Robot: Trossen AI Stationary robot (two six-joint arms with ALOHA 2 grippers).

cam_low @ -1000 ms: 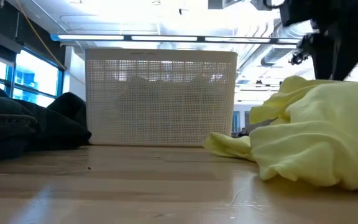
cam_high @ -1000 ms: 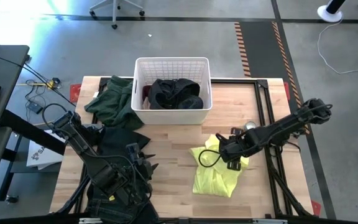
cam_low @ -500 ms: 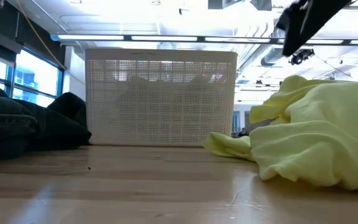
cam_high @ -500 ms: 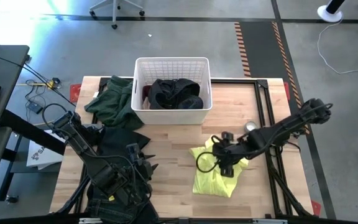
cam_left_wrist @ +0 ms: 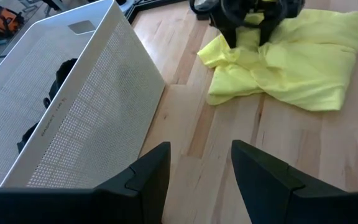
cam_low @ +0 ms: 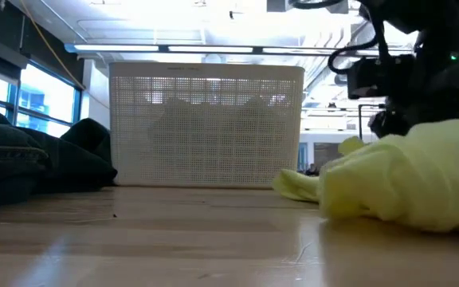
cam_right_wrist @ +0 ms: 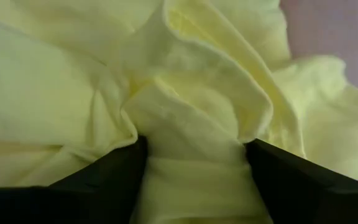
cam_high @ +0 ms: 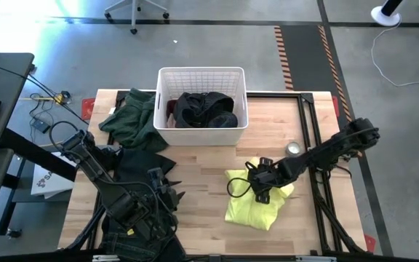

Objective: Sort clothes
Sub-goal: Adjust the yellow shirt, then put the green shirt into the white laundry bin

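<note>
Wooden table (cam_high: 202,164) carries all things. At 12 o'clock on it stands the white basket (cam_high: 201,80) with black clothes (cam_high: 206,109) inside. At 10 o'clock, beside the basket, lies the green garment (cam_high: 133,120). At 7 o'clock jeans (cam_high: 133,171) lie under the left arm; the left gripper (cam_left_wrist: 197,171) hovers there with fingers apart, holding nothing. At 4 o'clock lies the yellow shirt (cam_high: 257,204). The right gripper (cam_high: 262,191) presses down on it, fingers spread wide with a fold of cloth between them.
</note>
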